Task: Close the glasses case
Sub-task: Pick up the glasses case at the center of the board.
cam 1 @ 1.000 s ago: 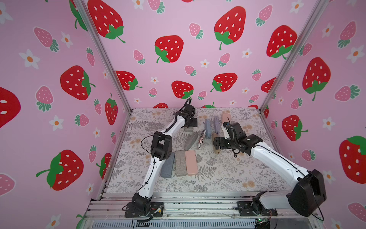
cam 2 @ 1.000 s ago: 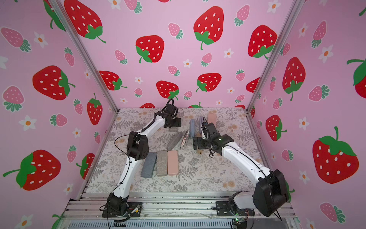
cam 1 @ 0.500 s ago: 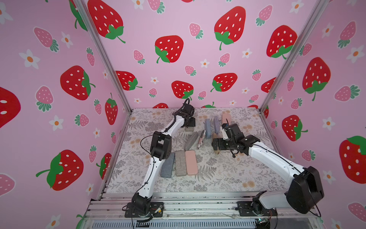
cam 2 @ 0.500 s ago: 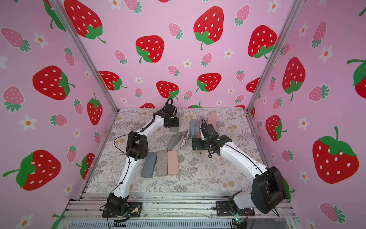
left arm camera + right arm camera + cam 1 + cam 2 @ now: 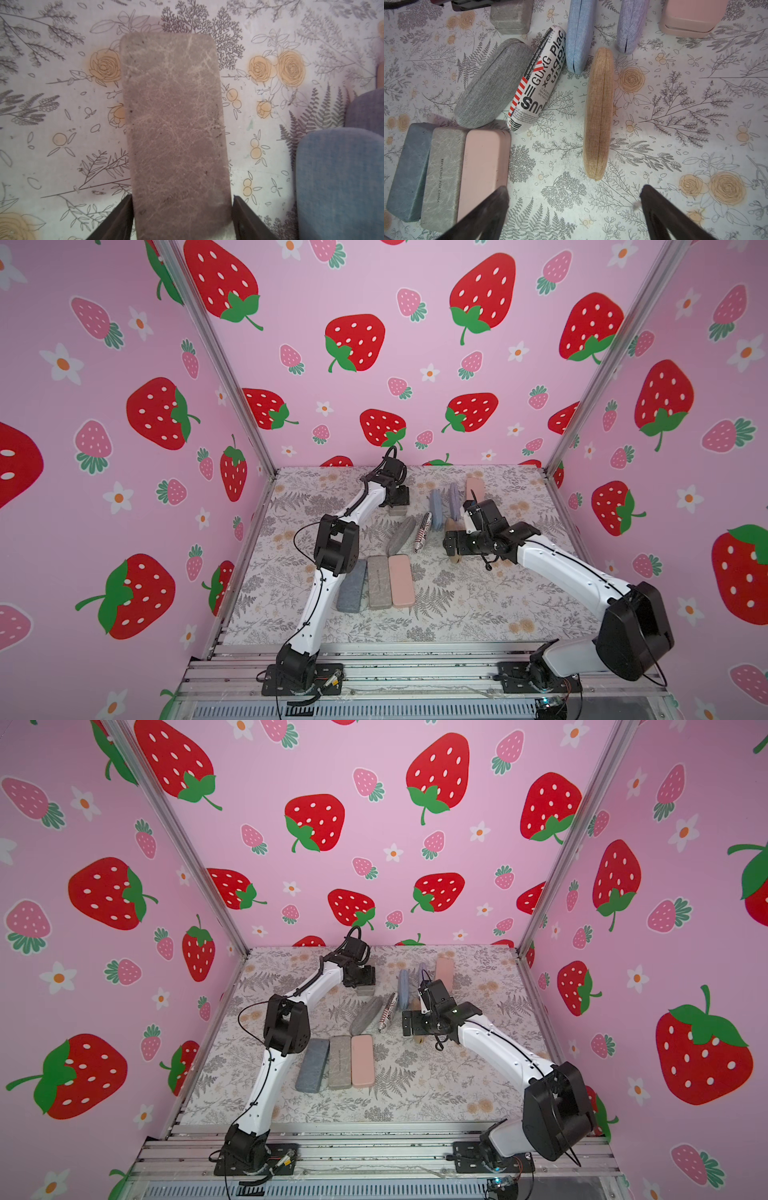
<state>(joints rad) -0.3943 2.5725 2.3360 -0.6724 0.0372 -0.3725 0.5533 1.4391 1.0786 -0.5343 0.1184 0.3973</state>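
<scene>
A grey-brown marbled glasses case (image 5: 174, 116) lies flat at the back of the table, with its lid down on the base (image 5: 510, 18). My left gripper (image 5: 181, 205) is shut on it, one finger against each long side at the near end. In both top views that gripper (image 5: 397, 502) (image 5: 365, 981) stands over the case (image 5: 398, 513) (image 5: 365, 991). My right gripper (image 5: 574, 197) is open and holds nothing. It hovers over the near end of a tan fabric case (image 5: 599, 114), right of the table's middle (image 5: 453, 545) (image 5: 409, 1025).
A row of blue-grey (image 5: 351, 587), grey (image 5: 379, 581) and pink (image 5: 401, 580) cases lies at centre front. A grey fabric case (image 5: 492, 83), a printed case (image 5: 537, 83), blue (image 5: 579, 35) and lilac (image 5: 631, 25) cases and a pink box (image 5: 691, 18) crowd the middle and back.
The left jaws have narrowed onto the marbled case's sides. The right arm has shifted slightly towards the left over the tan case, its jaws still wide.
</scene>
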